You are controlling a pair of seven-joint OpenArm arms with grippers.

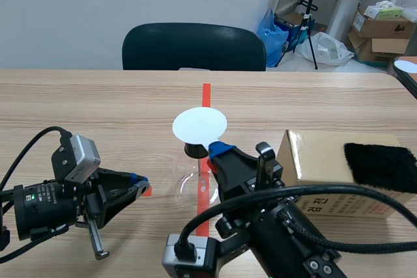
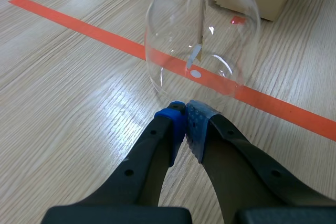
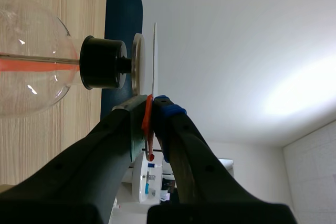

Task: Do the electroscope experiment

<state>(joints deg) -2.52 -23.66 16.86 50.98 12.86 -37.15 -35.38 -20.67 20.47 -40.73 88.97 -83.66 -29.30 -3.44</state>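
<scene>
Standing upright on the worktop [image 1: 78,102], on the orange-red tape line [image 2: 79,30], the electroscope [image 1: 192,168] is made up of three visible parts: a clear round glass flask [image 2: 202,40], a black stopper [image 1: 195,150] in its neck, and a pale metal plate [image 3: 137,64] above the stopper. A thin rod [image 2: 201,9] runs down inside the flask and ends in a small leaf [image 2: 193,57].

Right pincer [image 1: 218,151]: its arm comes in from the near right edge of the worktop. The fingers are clamped on a thin orange-red handle [image 3: 147,124]. This handle carries a flat white disc [image 1: 199,125], which lies level just above the electroscope's plate. From the right wrist camera a narrow gap shows between disc and plate.

Left pincer [image 2: 185,121]: it sits low over the worktop, to the left of the flask. Its blue-padded fingertips are pressed together with nothing between them. The tips point at the lower part of the flask and sit just beside it; contact cannot be confirmed.

To the right of the electroscope, behind the right arm, stands a cardboard box [image 1: 313,154]. A black furry cloth [image 1: 381,164] lies on its top. A dark chair [image 1: 193,47] stands at the far side of the worktop.
</scene>
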